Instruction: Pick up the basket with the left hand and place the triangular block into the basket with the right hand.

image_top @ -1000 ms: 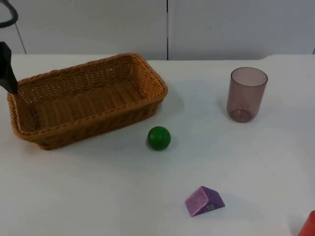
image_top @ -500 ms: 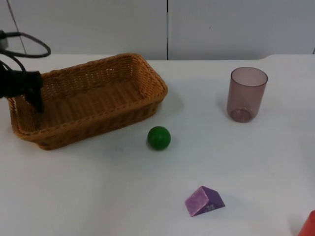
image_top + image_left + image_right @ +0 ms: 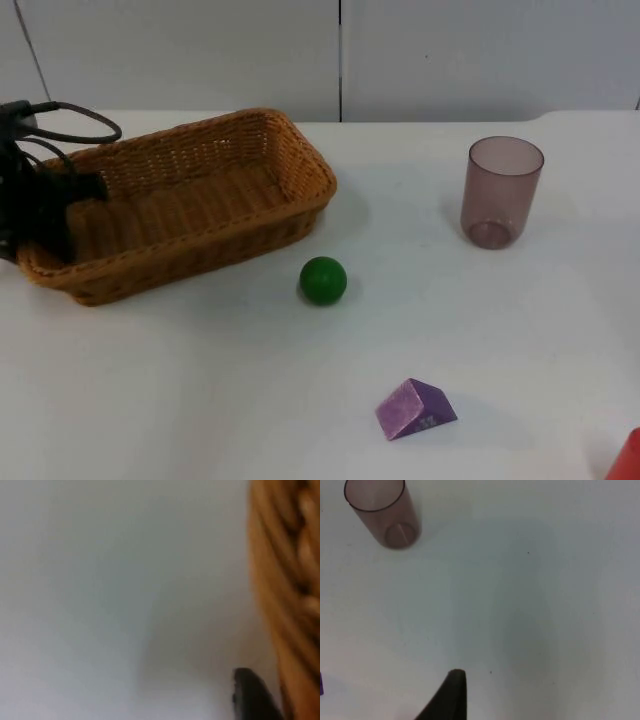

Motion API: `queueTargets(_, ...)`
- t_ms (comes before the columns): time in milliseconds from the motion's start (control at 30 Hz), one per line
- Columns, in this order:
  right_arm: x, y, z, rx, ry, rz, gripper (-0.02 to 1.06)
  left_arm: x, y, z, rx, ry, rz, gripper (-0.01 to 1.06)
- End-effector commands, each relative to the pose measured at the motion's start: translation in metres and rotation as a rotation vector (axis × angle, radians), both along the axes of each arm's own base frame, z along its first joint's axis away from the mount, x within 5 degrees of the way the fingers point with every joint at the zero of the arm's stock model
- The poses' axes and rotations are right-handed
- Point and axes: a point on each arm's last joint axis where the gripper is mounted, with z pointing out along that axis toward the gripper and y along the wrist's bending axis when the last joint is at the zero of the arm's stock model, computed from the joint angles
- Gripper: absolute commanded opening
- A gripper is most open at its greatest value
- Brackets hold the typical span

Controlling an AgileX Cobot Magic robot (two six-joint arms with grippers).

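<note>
While the purple triangular block (image 3: 416, 408) lies untouched on the white table (image 3: 200, 400) near its front edge, well apart from everything else, the step in hand is the first one: getting hold of the brown woven wicker basket (image 3: 180, 205) with the left arm. The left gripper (image 3: 50, 205) sits at the basket's left short end in the top view, right at the rim, and the left wrist view has the wicker wall (image 3: 285, 595) just beside a black fingertip (image 3: 252, 697) with bare table on the other side, so one finger looks to stand outside the wall. Whether the fingers have closed on the rim I cannot tell; the basket looks to rest flat on the table. The next move, as I judge it, calls for a firm pinch on that rim and a level lift. The right gripper (image 3: 447, 700) waits above bare table, near the translucent mauve plastic cup (image 3: 382, 512); its opening cannot be made out. A green ball (image 3: 323, 280) lies just in front of the basket's right end.
</note>
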Motion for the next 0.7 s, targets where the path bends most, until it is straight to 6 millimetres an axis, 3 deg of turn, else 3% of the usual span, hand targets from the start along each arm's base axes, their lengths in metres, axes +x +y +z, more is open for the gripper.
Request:
queueTargets(0,0.001,-0.001,0.003,-0.012,-0.025,0.009,1.05,0.001,0.002,0.001,-0.005,-0.011,0.025,0.07)
queueTargets(33,0.001,-0.001,0.003,-0.012,-0.025,0.009,1.05,0.002,0.002,0.003,-0.013,-0.022,0.043,0.00)
queueTargets(300,0.001,-0.001,0.003,-0.012,-0.025,0.009,1.05,0.001,0.011,0.033,-0.047,-0.064,0.124,0.00)
queueTargets(400,0.001,-0.001,0.003,-0.012,-0.025,0.009,1.05,-0.013,0.019,0.075,-0.056,-0.058,0.113,0.00)
queueTargets(433,0.001,-0.001,0.003,-0.012,-0.025,0.009,1.05,-0.013,0.019,0.075,-0.056,-0.058,0.113,0.00)
queueTargets(633,0.000,-0.001,0.002,-0.011,-0.012,0.009,1.05,-0.052,0.039,0.151,-0.099,-0.059,0.055,0.00)
queueTargets(667,0.000,-0.001,0.002,-0.011,-0.012,0.009,1.05,-0.052,0.039,0.151,-0.099,-0.059,0.055,0.00)
